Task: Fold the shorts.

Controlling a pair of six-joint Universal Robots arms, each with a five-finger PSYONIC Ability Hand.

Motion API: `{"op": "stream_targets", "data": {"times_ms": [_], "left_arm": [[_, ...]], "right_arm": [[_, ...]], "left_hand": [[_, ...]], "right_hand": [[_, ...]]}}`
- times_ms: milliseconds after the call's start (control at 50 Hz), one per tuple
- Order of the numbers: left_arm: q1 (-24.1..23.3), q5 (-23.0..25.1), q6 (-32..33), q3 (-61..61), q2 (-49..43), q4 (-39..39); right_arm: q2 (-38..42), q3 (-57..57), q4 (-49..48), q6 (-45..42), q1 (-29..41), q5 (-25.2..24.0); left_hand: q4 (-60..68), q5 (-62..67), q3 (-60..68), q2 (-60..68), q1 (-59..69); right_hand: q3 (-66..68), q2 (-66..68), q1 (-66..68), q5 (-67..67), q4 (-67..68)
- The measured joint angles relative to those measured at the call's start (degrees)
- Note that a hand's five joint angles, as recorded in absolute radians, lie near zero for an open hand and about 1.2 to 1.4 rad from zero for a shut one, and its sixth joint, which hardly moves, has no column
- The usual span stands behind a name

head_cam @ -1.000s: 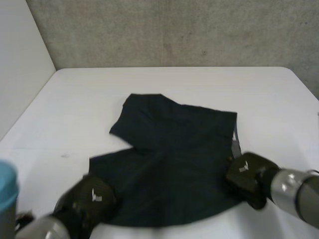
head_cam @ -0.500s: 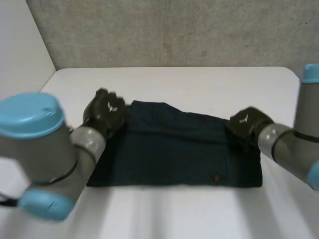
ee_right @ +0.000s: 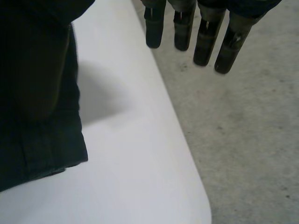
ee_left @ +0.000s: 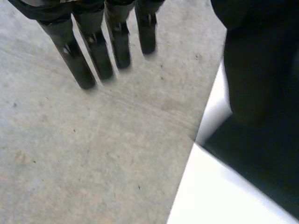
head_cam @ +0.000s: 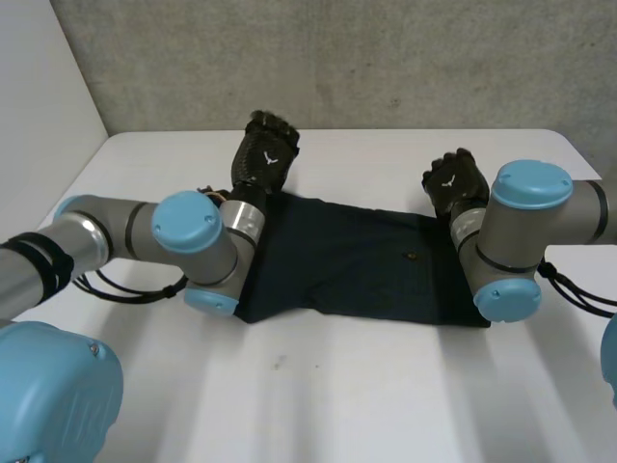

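Change: Since half a second ago we are seeing the left black hand (head_cam: 265,159) rising from the far left corner of the dark navy folded fabric shorts (head_cam: 357,275) towards the wall, and the right black hand (head_cam: 453,185) likewise lifting off the far right corner. The small pale dot (head_cam: 412,257) on the cloth is now lying farther from the near edge.

Shorts: We are seeing them lying flat as a wide folded band across the middle of the white table (head_cam: 386,395), between the two arms. Neither hand is holding them.

Left hand: In the head view it is hovering over the far left corner of the shorts, its back facing us. In its wrist view the fingers (ee_left: 93,51) are pointing straight out, a little apart, towards the wall and gripping nothing. The shorts are showing as a dark patch beside the palm.

Right hand: It is hovering by the far right corner of the shorts. In its wrist view the fingers (ee_right: 205,37) are reaching straight past the table's rounded corner, a little apart, with nothing in them. An edge of the shorts is lying beside the palm.

Arms: The left grey arm (head_cam: 145,231) is crossing the left end of the shorts, and the right grey arm (head_cam: 525,231) is covering the right end.

Wall: The grey concrete wall (head_cam: 386,58) is standing behind the table.
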Motion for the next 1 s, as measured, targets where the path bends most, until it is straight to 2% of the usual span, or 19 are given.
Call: {"op": "stream_targets", "data": {"times_ms": [20,80,100,140,200,220,260,360,460,540,620,680,720,780,820,840,1000], "left_arm": [[-0.25,0.05,-0.07,-0.62,-0.10,1.89],[-0.68,-0.03,-0.21,-2.11,0.21,4.73],[-1.00,-0.17,-0.32,-3.60,0.91,6.60],[-1.40,-0.93,-1.13,-8.00,4.53,9.52],[-1.42,-2.13,-3.74,-13.70,9.97,10.85],[-1.42,-2.13,-3.74,-13.70,9.97,10.85],[-1.28,-3.30,-8.82,-20.03,16.35,10.23],[-1.11,-4.30,-19.29,-29.21,25.96,3.57],[-1.34,-4.51,-27.76,-34.99,32.26,-7.54],[-1.60,-4.37,-32.41,-37.91,34.46,-17.00],[-1.61,-4.21,-35.24,-40.07,34.91,-21.16],[-1.53,-4.27,-36.02,-40.84,34.79,-21.00],[-1.39,-4.81,-36.53,-41.75,34.64,-18.88],[-1.33,-5.61,-36.70,-42.44,34.70,-16.58],[-1.32,-6.40,-36.73,-42.93,34.97,-15.08],[-1.29,-6.88,-36.73,-43.23,35.24,-14.29],[-1.08,-8.35,-36.67,-44.76,37.56,-12.70]], "right_arm": [[-0.64,0.66,-1.16,0.75,-0.10,0.06],[-2.19,1.88,-2.44,2.19,-0.25,0.10],[-4.36,3.37,-3.43,4.11,-0.40,0.06],[-11.45,7.58,-4.40,10.22,-0.61,-0.12],[-18.40,11.70,-2.88,15.98,-0.71,-0.68],[-18.40,11.70,-2.88,15.98,-0.71,-0.68],[-23.48,15.39,1.41,19.94,-0.83,-2.15],[-27.01,21.22,10.83,22.88,-2.06,-6.20],[-27.52,27.43,15.45,24.41,-4.37,-9.74],[-27.19,33.03,12.05,25.08,-6.21,-11.27],[-26.26,36.78,6.84,25.25,-7.69,-11.83],[-25.37,37.71,4.74,25.18,-8.14,-11.86],[-23.36,37.92,2.96,24.92,-8.51,-11.71],[-21.72,37.48,2.25,24.69,-8.68,-11.58],[-20.43,36.81,2.07,24.53,-8.79,-11.45],[-19.94,36.44,2.12,24.47,-8.93,-11.39],[-21.95,35.92,3.11,21.87,-12.03,-11.34]], "left_hand": [[-6.37,-5.60,-6.38,-5.35,-4.12],[-6.37,-5.60,-6.38,-5.35,-4.12],[-11.47,-10.18,-12.04,-10.95,-5.59],[-11.47,-10.18,-12.09,-11.17,-5.59],[-11.45,-10.18,-12.09,-11.23,-5.59],[-11.45,-10.18,-12.09,-11.23,-5.59],[-11.47,-10.18,-12.09,-11.24,-5.59],[-11.47,-10.18,-12.09,-11.24,-5.59],[-11.47,-10.20,-12.09,-11.24,-5.59],[-11.45,-10.18,-12.09,-11.24,-5.59],[-11.47,-10.20,-12.09,-11.24,-5.59],[-11.46,-10.19,-12.09,-11.24,-5.59],[-11.47,-10.18,-12.09,-11.24,-5.59],[-11.47,-10.18,-12.09,-11.24,-5.59],[-11.47,-10.18,-12.09,-11.24,-5.59],[-11.46,-10.19,-12.09,-11.24,-5.59],[-11.47,-10.19,-12.09,-11.24,-5.59]], "right_hand": [[-2.38,-2.10,-0.93,-1.95,-2.11],[-4.37,-3.31,-1.30,-2.73,-3.10],[-4.45,-3.38,-1.30,-2.72,-3.11],[-4.45,-3.38,-1.30,-2.73,-3.11],[-4.45,-3.38,-1.30,-2.73,-3.11],[-4.45,-3.38,-1.30,-2.73,-3.11],[-4.45,-3.38,-1.30,-2.73,-3.11],[-4.45,-3.38,-1.30,-2.73,-3.11],[-4.38,-3.34,-1.28,-2.71,-3.08],[-0.48,-0.50,0.00,-0.47,-0.96],[4.83,4.43,4.94,4.24,4.70],[7.13,6.29,7.12,6.29,7.03],[16.66,16.58,15.59,15.44,16.51],[21.57,22.18,19.39,20.10,21.43],[43.67,44.23,32.58,39.46,43.69],[47.54,48.60,34.13,42.64,47.90],[50.83,50.48,34.77,44.65,51.76]]}}
